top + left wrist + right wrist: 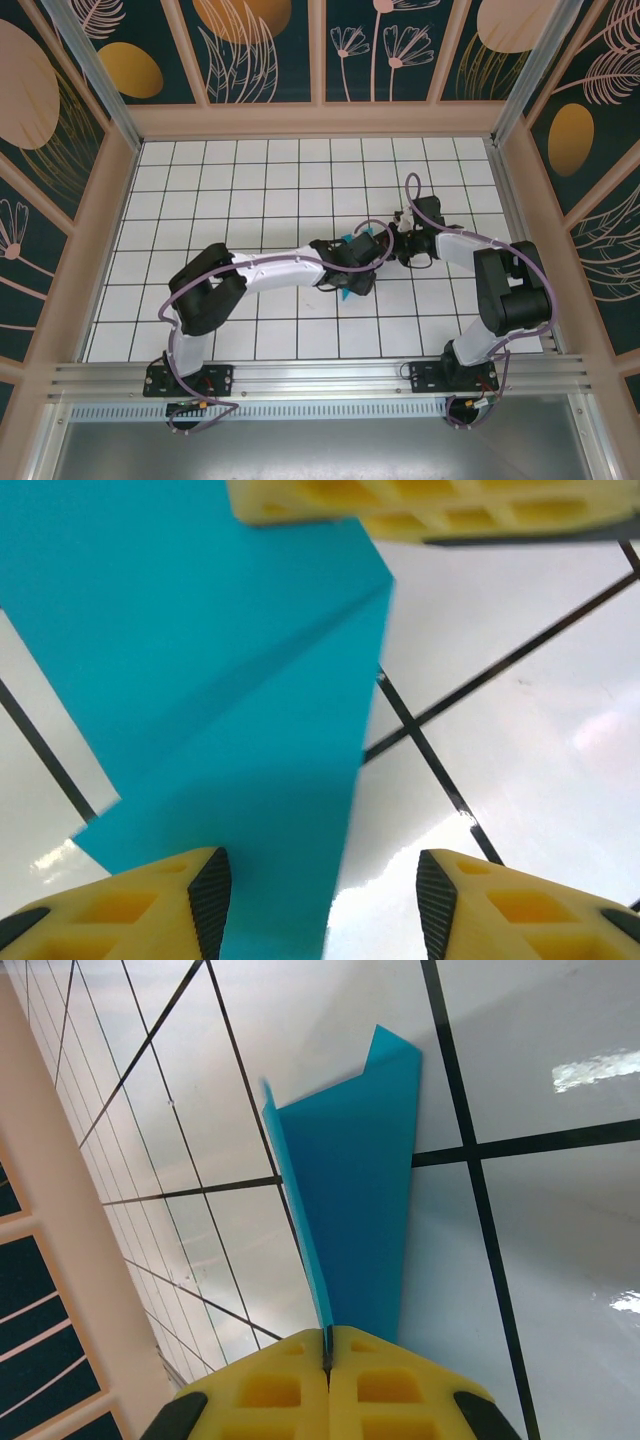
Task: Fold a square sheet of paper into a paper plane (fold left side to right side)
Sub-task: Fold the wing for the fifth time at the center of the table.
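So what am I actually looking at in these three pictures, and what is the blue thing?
Two white robot arms are bolted to the near edge of a tiled table. One picture looks down from above; the other two come from small cameras on each wrist, showing its own yellow fingers. The blue thing is folded teal paper, the start of a paper plane. The right gripper is shut, pinching the paper's edge. The left gripper is open, with the paper lying between its fingers, not clamped.

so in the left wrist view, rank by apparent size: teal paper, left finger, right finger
1. Teal paper, by far the largest.
2-3. Left finger and right finger: they look alike, both cropped at the frame edge, so no ranking.
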Tool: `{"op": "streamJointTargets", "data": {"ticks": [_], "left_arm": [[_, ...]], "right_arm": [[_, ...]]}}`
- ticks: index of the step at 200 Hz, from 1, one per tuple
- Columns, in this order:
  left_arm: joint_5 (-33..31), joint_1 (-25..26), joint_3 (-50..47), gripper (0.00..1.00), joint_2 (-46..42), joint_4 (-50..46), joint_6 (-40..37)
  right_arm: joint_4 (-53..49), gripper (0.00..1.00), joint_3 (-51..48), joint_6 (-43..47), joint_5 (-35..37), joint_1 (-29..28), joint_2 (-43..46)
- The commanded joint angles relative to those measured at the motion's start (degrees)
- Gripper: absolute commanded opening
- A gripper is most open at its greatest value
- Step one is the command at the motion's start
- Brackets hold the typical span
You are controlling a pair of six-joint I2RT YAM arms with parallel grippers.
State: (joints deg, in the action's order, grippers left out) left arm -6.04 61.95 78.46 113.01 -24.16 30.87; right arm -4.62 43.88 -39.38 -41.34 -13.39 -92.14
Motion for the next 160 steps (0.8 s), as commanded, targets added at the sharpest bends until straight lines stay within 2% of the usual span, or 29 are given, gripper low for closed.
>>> {"op": "streamJointTargets", "data": {"ticks": [1,47,102,160], "left_arm": [[-2.7,1.5,1.6,0.55,-0.1,-3.7,1.9],[-7.4,2.2,4.2,0.53,3.2,-6.8,3.2],[-11.6,2.2,6.8,0.46,6.4,-8.8,3.7],[-11.6,2.2,6.8,0.33,7.4,-8.2,3.5]], "right_arm": [[-1.7,0.00,1.1,-1.0,1.0,-0.4,1.8],[-1.1,0.00,0.7,-2.0,1.3,-0.7,2.2],[-1.0,0.00,0.8,-2.4,1.4,-1.1,1.7],[-1.4,0.00,1.0,-1.9,1.4,-1.2,1.0]]}}
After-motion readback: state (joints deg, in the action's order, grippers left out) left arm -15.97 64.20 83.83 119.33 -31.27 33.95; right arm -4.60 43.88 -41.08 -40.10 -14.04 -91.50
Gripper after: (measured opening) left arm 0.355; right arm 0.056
